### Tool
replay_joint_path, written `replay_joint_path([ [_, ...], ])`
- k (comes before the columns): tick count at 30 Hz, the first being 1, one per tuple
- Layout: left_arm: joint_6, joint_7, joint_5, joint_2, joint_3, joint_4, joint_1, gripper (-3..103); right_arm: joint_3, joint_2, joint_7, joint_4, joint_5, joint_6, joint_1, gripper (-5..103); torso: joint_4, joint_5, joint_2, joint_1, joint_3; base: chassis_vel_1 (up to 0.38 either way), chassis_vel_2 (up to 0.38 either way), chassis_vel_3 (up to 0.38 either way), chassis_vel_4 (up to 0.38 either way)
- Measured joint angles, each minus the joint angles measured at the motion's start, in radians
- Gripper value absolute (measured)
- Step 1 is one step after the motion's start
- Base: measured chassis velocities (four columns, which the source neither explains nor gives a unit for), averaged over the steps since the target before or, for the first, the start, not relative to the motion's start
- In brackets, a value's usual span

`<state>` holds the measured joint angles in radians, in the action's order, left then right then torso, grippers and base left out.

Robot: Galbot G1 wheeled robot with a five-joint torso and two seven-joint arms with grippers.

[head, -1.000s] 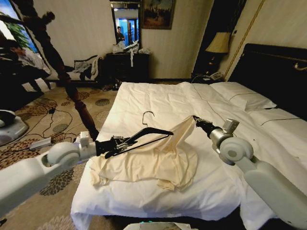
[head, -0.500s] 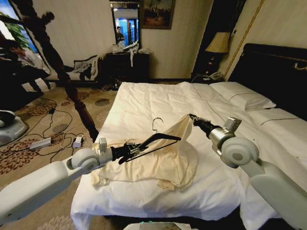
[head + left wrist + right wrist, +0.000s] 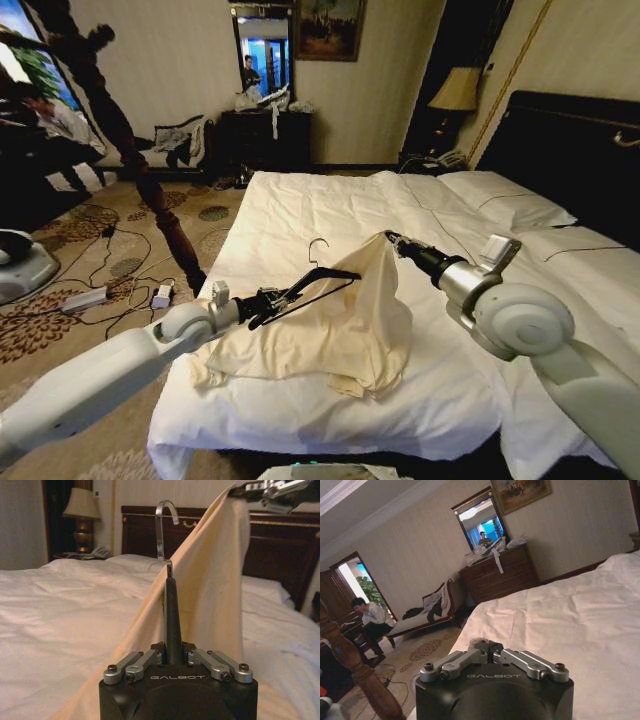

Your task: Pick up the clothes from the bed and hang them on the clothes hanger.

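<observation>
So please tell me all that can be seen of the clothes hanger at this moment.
The clothes hanger is a slim black triangular frame with a thin silver wire hook at its top. It looks like hard plastic with a metal hook. The left gripper is shut on one end of it and holds it in the air above the bed, roughly level, hook upward. Its far end lies against the cream clothes, which the right gripper lifts by one pinched point.

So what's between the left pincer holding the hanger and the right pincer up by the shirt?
In the head view, the black clothes hanger spans from the left pincer toward the right pincer, alongside the raised cream clothes draping to the bed.
</observation>
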<state>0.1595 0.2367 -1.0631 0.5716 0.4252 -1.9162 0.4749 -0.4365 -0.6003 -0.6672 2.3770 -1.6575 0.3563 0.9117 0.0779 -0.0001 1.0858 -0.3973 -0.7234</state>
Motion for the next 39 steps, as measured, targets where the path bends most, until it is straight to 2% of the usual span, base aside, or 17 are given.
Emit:
replay_joint_path([
  [5,0.012,-0.023,-0.048,0.027,0.074,-0.024,-0.073,16,0.005,-0.017,-0.001,-0.023,-0.004,0.000,0.004,0,0.0003,0.0003,0.000,0.000,0.000,0.000,0.000,0.000,0.000],
  [11,0.022,-0.023,-0.067,0.005,0.133,-0.048,-0.109,16,0.005,-0.015,-0.007,-0.041,-0.030,0.000,-0.019,0,-0.0003,-0.0001,0.000,0.000,0.000,0.000,0.000,0.000,0.000],
  [21,0.028,0.004,-0.063,-0.022,0.139,-0.066,-0.111,16,-0.003,-0.007,-0.006,-0.076,-0.048,-0.002,-0.034,0,-0.0004,0.0001,0.000,0.000,0.000,0.000,0.000,0.000,0.000],
  [31,0.030,-0.033,-0.068,0.088,0.127,0.026,-0.131,16,0.000,0.003,-0.057,0.020,-0.125,-0.015,-0.009,0,0.0001,0.0002,0.000,0.000,0.000,0.000,0.000,0.000,0.000],
  [39,0.031,-0.060,-0.057,0.160,0.137,0.035,-0.099,16,0.000,0.013,-0.062,0.037,-0.154,-0.018,-0.007,0,0.0000,0.0000,0.000,0.000,0.000,0.000,0.000,0.000,0.000],
])
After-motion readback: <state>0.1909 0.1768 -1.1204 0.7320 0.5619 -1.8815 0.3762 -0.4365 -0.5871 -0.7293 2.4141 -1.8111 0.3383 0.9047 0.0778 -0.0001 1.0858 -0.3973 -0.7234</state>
